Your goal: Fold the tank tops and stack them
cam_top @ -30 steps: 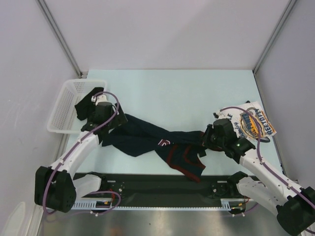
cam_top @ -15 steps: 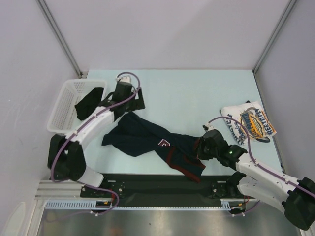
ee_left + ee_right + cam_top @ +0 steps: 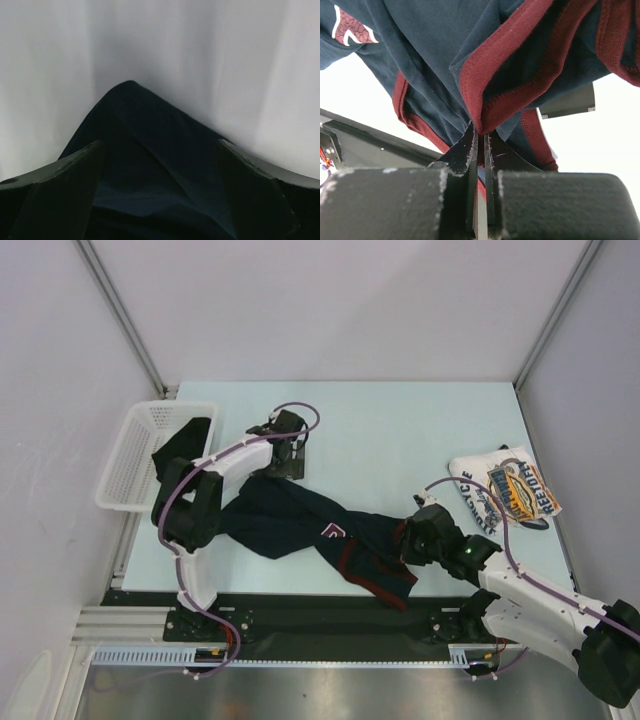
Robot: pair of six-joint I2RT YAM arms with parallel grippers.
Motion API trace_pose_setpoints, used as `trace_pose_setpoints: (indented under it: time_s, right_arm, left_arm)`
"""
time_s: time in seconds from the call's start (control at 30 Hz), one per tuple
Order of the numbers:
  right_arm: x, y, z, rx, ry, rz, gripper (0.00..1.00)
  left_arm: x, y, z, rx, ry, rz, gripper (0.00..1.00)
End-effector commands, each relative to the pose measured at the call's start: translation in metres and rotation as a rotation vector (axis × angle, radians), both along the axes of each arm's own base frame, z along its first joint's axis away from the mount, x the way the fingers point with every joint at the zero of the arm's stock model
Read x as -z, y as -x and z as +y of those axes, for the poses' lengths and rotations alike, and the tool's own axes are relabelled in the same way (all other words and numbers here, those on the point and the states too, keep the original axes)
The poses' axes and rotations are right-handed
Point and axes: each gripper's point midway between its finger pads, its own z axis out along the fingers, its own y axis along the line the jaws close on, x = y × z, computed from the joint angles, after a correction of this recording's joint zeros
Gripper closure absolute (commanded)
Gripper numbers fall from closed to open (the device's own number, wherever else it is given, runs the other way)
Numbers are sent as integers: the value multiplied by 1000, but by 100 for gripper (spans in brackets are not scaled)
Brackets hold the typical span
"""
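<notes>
Plain white walls (image 3: 330, 300), grey corner posts (image 3: 120, 315), pale blue tabletop (image 3: 400, 430), white mesh basket (image 3: 125, 475) at left edge

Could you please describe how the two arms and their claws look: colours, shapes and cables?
The left arm and right arm have white links with black joint housings. A purple cable runs along each. The left claw and right claw are black, each with two fingers.

Top view's looking evenly bright. Left wrist's dim, the table a dull grey beyond the jaws; right wrist's showing the navy tank top (image 3: 420, 65) crisp above blurry jaws.
</notes>
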Motion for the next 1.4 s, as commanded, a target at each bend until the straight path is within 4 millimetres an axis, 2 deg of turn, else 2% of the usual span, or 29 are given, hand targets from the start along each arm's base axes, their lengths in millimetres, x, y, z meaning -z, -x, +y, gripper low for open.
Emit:
trace_pose_setpoints:
  time_s: [0.0,0.07,0.13,0.17,0.2,0.27,0.33,0.4,0.43,0.53,0.57,0.63,0.67,0.7,0.73,0.8,0.83,0.9,0.93,0.97,1.0,1.07,1.1,1.13,1.2,1.23,1.3,1.33,1.37]
  right_arm:
    - [-12,-11,7,0,-15,-43,98]
    - [-13,-13,9,-4,-19,-48,97]
    - [-13,-14,10,-5,-18,-47,98]
    - [-15,-15,11,-6,-19,-50,98]
    - [-15,-15,11,-9,-17,-48,98]
    - [-19,-17,12,-7,-19,-54,98]
    - [-25,-18,12,-4,-26,-64,98]
    - [-31,-21,11,0,-22,-83,98]
    - [-34,-23,9,6,-19,-94,97]
    - [-49,-39,4,25,0,-128,98]
    - [-49,-46,3,32,10,-126,98]
    - [-70,-69,1,48,-5,-173,99]
    - [-76,-77,1,49,-9,-185,100]
    - [-95,-94,5,59,-27,-224,100]
    - [-104,-105,3,58,-32,-241,100]
    - [-122,-126,3,62,-19,-267,100]
    - [-160,-143,6,73,-39,-340,100]
    - [-181,-158,2,72,-5,-372,100]
    - [-221,-166,4,73,-33,-450,100]
    - [-236,-167,5,62,-31,-481,100]
    - [-255,-167,6,53,-50,-523,100]
    - [-305,-159,4,46,-100,-642,100]
    - [-319,-151,4,32,-118,-678,100]
    - [-343,-136,-1,28,-149,-740,100]
    - [-369,-115,-5,9,-183,-823,100]
    - [-386,-96,-11,0,-216,-878,100]
    - [-402,-68,-10,-48,-274,-929,100]
    - [-408,-57,-10,-61,-299,-945,100]
    - [-419,-37,-18,-70,-329,-982,100]
  left_arm:
    - [-7,13,11,-22,-9,-7,2]
    - [-2,17,10,-14,0,1,3]
    - [3,16,5,13,18,13,13]
    - [8,15,4,19,15,25,21]
    - [9,12,3,24,17,22,41]
    - [16,14,3,25,50,30,54]
    - [17,13,-3,39,125,16,74]
    - [8,6,6,3,139,-31,100]
    - [1,5,9,-8,133,-55,100]
    - [-41,-3,21,-47,108,-178,100]
    - [-69,-7,25,-62,116,-249,100]
    - [-100,-11,27,-79,137,-327,100]
    - [-132,-13,27,-88,167,-403,100]
    - [-149,-14,31,-110,176,-447,100]
    - [-181,-13,32,-118,209,-521,100]
    - [-214,-11,37,-149,240,-602,100]
    - [-241,-3,42,-163,266,-665,100]
    - [-274,5,50,-196,302,-754,100]
    - [-299,18,56,-204,337,-818,100]
    - [-314,26,59,-209,362,-860,100]
    - [-326,35,63,-214,383,-894,100]
    - [-360,66,71,-194,459,-996,100]
    - [-370,78,75,-188,483,-1031,100]
    - [-386,102,83,-175,523,-1092,100]
    - [-404,128,91,-160,562,-1158,100]
    - [-418,153,99,-145,599,-1211,100]
    - [-426,176,105,-125,627,-1242,100]
    - [-435,197,112,-119,657,-1285,100]
    - [-436,208,113,-103,675,-1289,99]
